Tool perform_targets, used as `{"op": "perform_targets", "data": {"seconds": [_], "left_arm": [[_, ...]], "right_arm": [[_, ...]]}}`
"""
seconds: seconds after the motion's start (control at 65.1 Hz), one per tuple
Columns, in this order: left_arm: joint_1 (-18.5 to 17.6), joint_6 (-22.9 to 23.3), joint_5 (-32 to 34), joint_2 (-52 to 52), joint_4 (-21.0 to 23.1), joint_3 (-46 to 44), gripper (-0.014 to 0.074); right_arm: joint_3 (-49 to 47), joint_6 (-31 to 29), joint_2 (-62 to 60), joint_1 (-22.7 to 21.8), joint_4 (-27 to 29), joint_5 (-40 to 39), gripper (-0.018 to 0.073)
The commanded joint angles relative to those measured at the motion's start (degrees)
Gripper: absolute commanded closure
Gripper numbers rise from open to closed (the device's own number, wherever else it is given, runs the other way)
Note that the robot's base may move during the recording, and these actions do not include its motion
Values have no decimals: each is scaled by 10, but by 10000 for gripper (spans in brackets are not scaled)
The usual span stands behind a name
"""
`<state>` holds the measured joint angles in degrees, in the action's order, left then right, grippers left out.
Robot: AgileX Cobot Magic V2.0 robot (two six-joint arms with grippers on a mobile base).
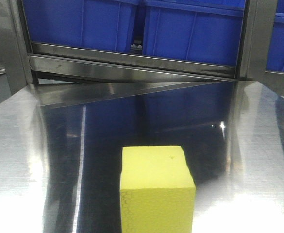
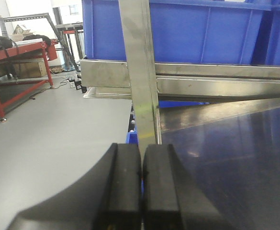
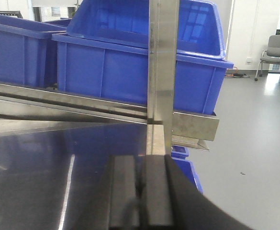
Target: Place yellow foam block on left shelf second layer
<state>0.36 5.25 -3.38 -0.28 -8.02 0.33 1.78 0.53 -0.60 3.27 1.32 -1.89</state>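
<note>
A yellow foam block (image 1: 156,187) is seen resting flat on a polished steel surface (image 1: 15,160), front and centre in the front-facing view, beneath a steel rail (image 1: 132,60) on which blue plastic bins (image 1: 190,29) are carried. The block is touched by neither arm and is absent from both wrist views. The left gripper (image 2: 141,187) is shown with its pads pressed together on nothing, just in front of a steel upright post (image 2: 140,72). The right gripper (image 3: 140,191) is likewise closed and empty, with another upright (image 3: 162,72) directly ahead. Whether the mirrored surface under the block is a worktable or a shelf layer cannot be told from these angles. Trouble is judged most likely at the approach. If the jaws are not parted before descent, the light foam could be shoved across the slick steel rather than grasped. A squeezed block could also be deformed and dropped, and either upright could be struck during the swing toward the left shelf.
</note>
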Motion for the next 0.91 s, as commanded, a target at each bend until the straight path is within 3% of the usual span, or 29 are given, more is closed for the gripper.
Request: {"op": "perform_targets", "data": {"seconds": [0.0,0.4,0.692,0.891], "left_arm": [[-2,3,47,-12,4,14,460],[-2,3,47,-12,4,14,460],[-2,3,47,-12,4,14,460],[-2,3,47,-12,4,14,460]], "right_arm": [[-13,-2,-11,-2,-5,-52,495],[-13,-5,-11,-2,-5,-48,495],[-110,-5,21,1,-5,135,495],[-169,-56,100,12,-5,188,495]]}}
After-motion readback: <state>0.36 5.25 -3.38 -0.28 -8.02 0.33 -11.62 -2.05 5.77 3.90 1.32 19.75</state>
